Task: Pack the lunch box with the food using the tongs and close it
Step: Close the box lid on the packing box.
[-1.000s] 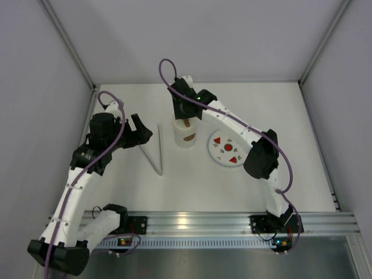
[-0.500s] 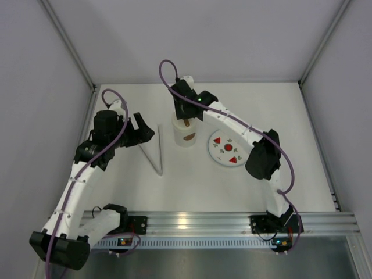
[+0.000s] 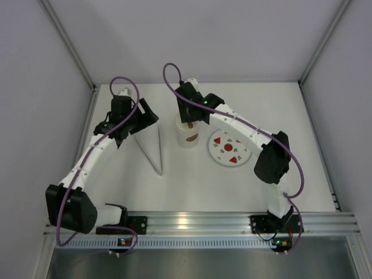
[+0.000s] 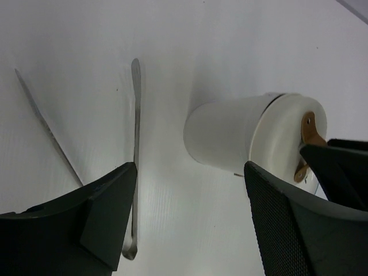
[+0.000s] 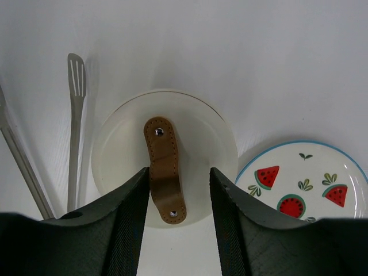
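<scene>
The lunch box (image 3: 187, 138), a white cylinder with a brown mark, stands mid-table with its white lid (image 5: 190, 144) on top. The lid's brown strap handle (image 5: 165, 167) lies between the fingers of my right gripper (image 5: 179, 172). That gripper is open; its left finger is at the strap's edge and its right finger stands clear. The metal tongs (image 3: 153, 148) lie spread in a V to the left of the box. My left gripper (image 4: 190, 224) hovers open above the table between the tongs (image 4: 136, 144) and the box (image 4: 224, 135), holding nothing. The food is hidden.
A flat plate (image 3: 228, 148) with watermelon prints lies right of the box, also in the right wrist view as plate (image 5: 305, 184). White walls close in the back and both sides. The arm bases sit on a metal rail (image 3: 192, 221) at the near edge.
My left arm has swung back and right, bringing its gripper closer to the tongs' open ends and the box. The right gripper has stayed over the lid, its jaws easing slightly apart.
</scene>
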Controlling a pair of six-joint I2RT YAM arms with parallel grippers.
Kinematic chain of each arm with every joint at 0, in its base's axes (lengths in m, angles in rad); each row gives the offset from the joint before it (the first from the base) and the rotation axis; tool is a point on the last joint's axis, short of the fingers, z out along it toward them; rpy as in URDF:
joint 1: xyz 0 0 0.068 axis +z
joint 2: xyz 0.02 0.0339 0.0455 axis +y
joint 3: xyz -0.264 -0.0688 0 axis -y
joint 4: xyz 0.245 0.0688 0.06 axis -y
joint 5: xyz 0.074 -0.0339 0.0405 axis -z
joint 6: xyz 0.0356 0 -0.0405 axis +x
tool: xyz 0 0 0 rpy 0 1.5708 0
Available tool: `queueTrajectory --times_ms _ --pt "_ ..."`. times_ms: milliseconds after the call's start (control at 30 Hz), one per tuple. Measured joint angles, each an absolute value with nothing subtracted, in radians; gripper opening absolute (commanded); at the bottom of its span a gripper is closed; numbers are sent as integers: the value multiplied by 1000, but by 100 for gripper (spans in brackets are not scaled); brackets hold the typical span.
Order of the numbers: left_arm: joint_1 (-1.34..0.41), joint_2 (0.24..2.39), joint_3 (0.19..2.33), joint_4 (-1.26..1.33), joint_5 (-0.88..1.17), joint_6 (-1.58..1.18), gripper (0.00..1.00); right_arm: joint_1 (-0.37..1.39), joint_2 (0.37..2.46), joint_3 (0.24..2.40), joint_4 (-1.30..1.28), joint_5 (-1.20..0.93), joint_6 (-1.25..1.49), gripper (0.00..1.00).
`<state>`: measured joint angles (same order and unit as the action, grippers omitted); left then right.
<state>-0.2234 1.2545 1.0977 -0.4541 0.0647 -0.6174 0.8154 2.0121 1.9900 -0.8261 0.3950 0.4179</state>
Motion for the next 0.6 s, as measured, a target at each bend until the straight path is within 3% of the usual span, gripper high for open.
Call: queueTrajectory --times_ms 367,600 --pt "-250 1623 1263 -297 -40 -712 69 809 2007 2012 -823 387 322 49" --pt "-261 1798 1375 -259 -65 -749 57 802 2056 2118 -818 342 271 49"
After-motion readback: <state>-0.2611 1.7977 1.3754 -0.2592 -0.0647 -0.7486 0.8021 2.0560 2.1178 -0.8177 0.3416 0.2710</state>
